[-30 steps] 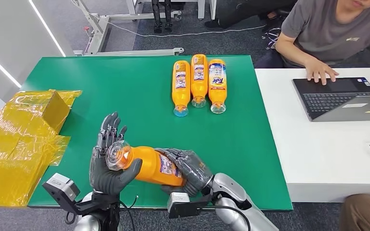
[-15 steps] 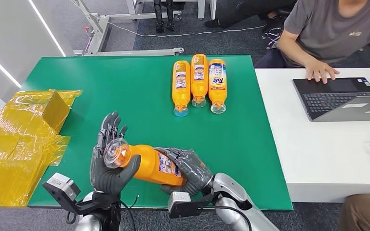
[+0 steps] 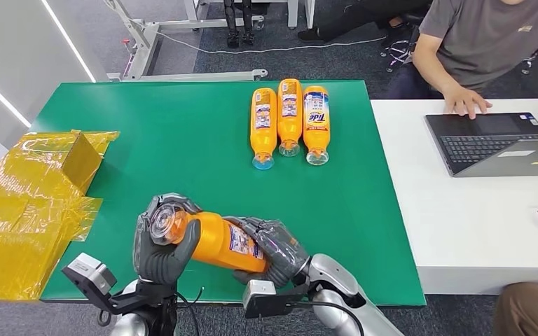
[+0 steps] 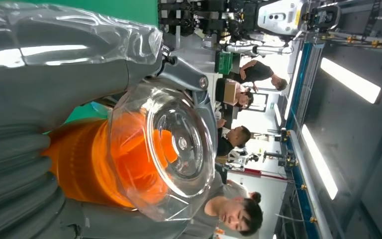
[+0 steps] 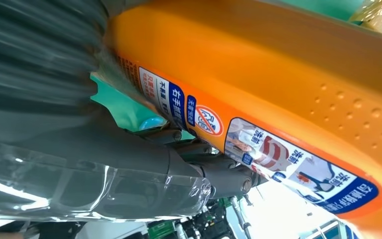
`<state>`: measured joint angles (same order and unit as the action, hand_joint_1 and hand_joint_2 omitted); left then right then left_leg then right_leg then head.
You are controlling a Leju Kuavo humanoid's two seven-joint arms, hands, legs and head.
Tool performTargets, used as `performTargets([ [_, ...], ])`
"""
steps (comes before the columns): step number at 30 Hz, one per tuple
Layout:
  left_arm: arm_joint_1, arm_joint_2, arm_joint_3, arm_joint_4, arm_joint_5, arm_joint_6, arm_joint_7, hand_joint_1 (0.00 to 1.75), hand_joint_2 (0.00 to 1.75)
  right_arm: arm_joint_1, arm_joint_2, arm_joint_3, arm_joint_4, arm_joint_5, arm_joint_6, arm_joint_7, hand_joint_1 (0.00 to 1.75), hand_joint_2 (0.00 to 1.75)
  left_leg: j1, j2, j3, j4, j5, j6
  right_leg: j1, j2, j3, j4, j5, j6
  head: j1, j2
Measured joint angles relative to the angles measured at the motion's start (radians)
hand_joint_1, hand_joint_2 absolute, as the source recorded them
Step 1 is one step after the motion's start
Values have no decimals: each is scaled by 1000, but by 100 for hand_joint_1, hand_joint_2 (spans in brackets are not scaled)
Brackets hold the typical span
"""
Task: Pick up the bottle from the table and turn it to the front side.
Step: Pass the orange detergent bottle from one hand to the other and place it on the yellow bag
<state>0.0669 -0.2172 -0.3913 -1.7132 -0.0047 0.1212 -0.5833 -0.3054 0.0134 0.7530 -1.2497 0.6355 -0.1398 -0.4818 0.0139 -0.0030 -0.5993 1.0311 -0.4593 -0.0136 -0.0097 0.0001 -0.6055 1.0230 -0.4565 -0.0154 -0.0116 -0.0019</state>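
Observation:
An orange detergent bottle (image 3: 214, 239) with a clear cap (image 3: 162, 224) lies across both my hands above the near edge of the green table (image 3: 182, 133). My left hand (image 3: 160, 241) wraps its fingers over the cap end; the cap (image 4: 171, 149) sits large against that hand (image 4: 35, 89) in the left wrist view. My right hand (image 3: 274, 246) grips the bottle's base end. The right wrist view shows the bottle's back label (image 5: 258, 149) above that hand (image 5: 79, 164).
Three more orange bottles (image 3: 288, 120) lie side by side at the table's far edge. Crumpled yellow wrapping (image 3: 31, 203) covers the left side. A person (image 3: 490, 49) sits at a white desk (image 3: 462, 224) on the right with a laptop (image 3: 494, 143).
My left hand's fingers, spread upright behind the cap before, have curled over the cap end. The bottle has stayed in place in my right hand.

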Motion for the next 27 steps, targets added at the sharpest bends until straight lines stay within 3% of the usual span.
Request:
performTargets([
  [4,-1,0,-1,0,6,-3,0,175,175,4,1,1,-1,-5,-13,0,175,175,0,0,0,0,0,0,0,0,0,0,0,0,0,0],
  [6,-1,0,-1,0,8,-4,0,175,175,7,3,1,-2,-7,-27,0,157,175,0,0,0,0,0,0,0,0,0,0,0,0,0,0],
  [8,-2,0,-2,0,10,-5,0,175,175,9,6,1,-4,-9,-43,0,69,175,0,0,0,0,0,0,0,0,0,0,0,0,0,0],
  [10,-3,0,-2,0,12,-5,0,175,175,12,10,1,-6,-15,-62,3,0,175,0,0,0,0,0,0,0,0,0,0,0,0,0,0],
  [20,-17,-1,-2,0,27,23,-9,175,175,46,36,-16,-50,-102,-179,4,0,175,0,0,0,0,0,0,0,0,0,0,0,0,0,0],
  [27,-14,-1,-1,0,24,104,-30,175,175,62,39,-20,-88,-143,-243,-12,0,175,0,0,0,0,0,0,0,0,0,0,0,0,0,0],
])
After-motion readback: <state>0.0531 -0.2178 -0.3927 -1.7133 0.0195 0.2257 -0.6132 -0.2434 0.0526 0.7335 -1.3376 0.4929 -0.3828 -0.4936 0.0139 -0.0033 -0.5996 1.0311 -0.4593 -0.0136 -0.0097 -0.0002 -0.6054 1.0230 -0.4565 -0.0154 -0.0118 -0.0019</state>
